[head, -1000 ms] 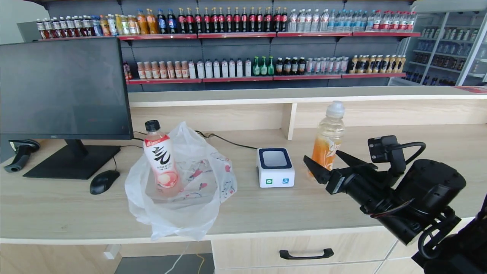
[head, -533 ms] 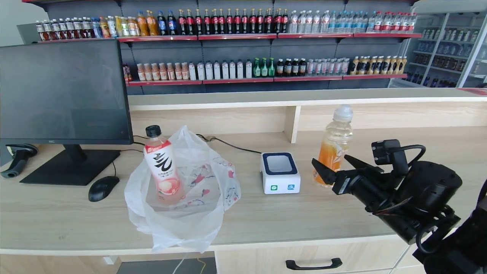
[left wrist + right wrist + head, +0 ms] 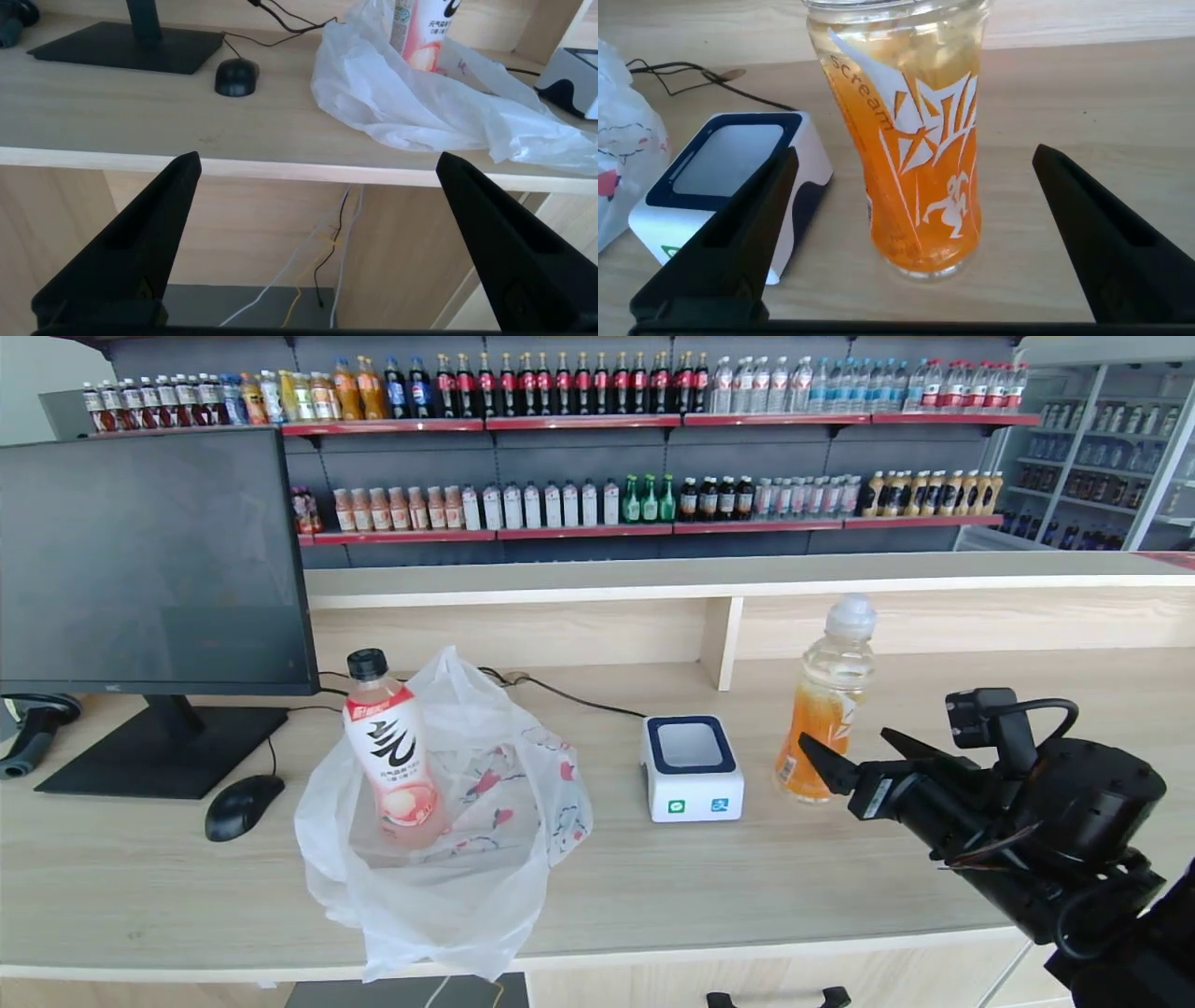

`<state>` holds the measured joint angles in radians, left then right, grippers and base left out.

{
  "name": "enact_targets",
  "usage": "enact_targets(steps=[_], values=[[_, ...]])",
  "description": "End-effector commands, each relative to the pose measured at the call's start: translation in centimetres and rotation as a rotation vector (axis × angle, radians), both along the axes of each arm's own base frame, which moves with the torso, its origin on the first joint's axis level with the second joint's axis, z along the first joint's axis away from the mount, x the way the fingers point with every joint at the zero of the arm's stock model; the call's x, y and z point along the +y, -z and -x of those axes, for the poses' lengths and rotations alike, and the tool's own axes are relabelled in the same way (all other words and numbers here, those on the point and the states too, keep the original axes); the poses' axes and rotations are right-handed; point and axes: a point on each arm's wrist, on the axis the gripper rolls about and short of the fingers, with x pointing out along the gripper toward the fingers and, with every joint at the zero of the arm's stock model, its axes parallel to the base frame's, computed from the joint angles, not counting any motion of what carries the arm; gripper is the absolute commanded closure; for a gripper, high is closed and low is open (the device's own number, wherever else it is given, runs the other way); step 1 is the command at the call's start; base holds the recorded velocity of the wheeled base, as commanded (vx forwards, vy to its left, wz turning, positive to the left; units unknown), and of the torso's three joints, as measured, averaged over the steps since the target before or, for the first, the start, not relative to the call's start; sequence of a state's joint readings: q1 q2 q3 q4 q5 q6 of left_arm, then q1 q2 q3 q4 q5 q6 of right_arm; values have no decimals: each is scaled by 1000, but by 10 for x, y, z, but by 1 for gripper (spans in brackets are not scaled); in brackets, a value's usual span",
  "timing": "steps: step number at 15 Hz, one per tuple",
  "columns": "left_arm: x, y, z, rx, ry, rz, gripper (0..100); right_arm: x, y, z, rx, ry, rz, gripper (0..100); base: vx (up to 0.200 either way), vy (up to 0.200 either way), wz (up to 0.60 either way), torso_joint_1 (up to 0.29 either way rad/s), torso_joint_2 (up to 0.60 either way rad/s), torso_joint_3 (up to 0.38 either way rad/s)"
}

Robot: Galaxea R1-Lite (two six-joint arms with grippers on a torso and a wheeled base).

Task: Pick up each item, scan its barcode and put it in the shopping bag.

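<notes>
**Right gripper** (image 3: 843,739): released, fingers spread wide, nothing held. Compared with a second ago, carried slightly to the robot's right against the tall clear plastic bottle of orange drink (image 3: 831,700) with a white cap, from a line a little left of it to one bracketing it. Fingers equally spread throughout. Part of the apparent drift is owed to a move of the head camera, seen in the shift of the whole scene. Read as the closing phase of an approach: aligned, no contact, grasp not yet made, scan and bagging both pending for this item.

**Straight ahead of the fingertips**, centred on the gap between them: the orange-drink bottle, upright on the pale wooden counter (image 3: 653,868). Apart from both fingers, with the lower labelled half level with the tips.

**Left of the gripper's line**, near that bottle but not touching it: small white box scanner (image 3: 692,768) with a dark-framed window on top.

**Farther left, well apart:** crumpled translucent white plastic shopping bag (image 3: 532,812), mouth open. Standing inside it, a pink-labelled, black-capped bottle (image 3: 387,756), judged already dealt with.

**Farthest from the tool**, in front of the counter's front edge: left gripper (image 3: 318,159), likewise spread and empty.
</notes>
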<state>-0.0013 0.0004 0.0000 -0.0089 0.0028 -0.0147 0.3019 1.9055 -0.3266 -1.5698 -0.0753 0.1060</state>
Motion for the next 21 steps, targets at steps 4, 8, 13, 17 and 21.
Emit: enact_targets(steps=[4,8,13,17,21], values=[[0,0,0,-1,0,1,0,8,2,-31,-43,3,-11,0,0,0,0,0,0,0],[0,0,0,-1,0,1,0,13,10,-45,-38,3,-10,0,0,0,0,0,0,0],[0,0,0,-1,0,1,0,15,20,-56,-28,6,-1,0,0,0,0,0,0,0],[0,0,0,-1,0,2,0,17,21,-68,-49,9,-4,0,0,0,0,0,0,0],[0,0,0,-1,-2,5,0,18,21,-69,-51,9,-1,100,0,0,0,0,0,0]])
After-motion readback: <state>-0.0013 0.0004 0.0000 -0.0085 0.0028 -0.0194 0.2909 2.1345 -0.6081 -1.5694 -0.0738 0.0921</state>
